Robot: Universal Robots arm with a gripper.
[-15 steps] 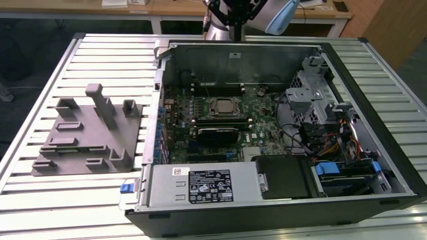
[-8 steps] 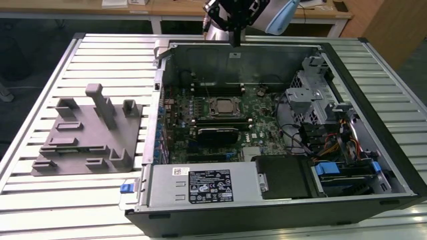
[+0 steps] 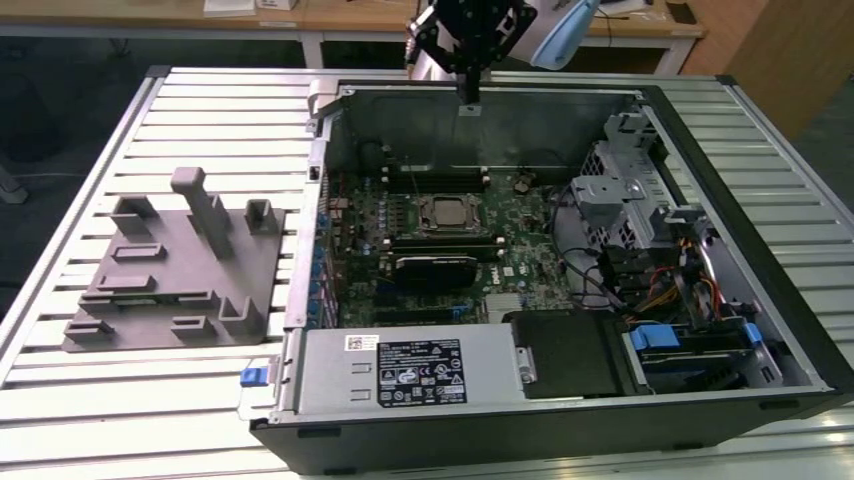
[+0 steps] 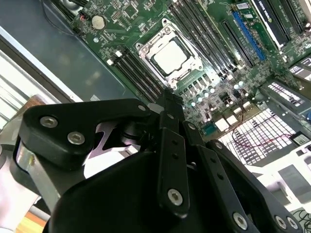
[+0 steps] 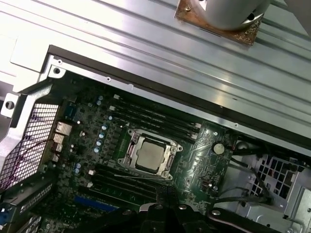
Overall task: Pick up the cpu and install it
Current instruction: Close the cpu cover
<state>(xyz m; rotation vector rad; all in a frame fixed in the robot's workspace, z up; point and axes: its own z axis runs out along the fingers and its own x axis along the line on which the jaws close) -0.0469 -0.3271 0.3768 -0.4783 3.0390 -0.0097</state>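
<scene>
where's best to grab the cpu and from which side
Probably two opposite edges of the cpu, coming straight down from above. It lies flat, top up, inside the socket frame on the board, so a sideways approach looks blocked and little but the top and rim is exposed.

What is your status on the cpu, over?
Gripper shut, empty, high above the motherboard. Cpu lies in the socket, not gripped. Nothing between them.

The exterior view looks down aslant on the whole computer case on the counter. Both wrist views face down from nearer, past the tool, sharing the socket.
</scene>
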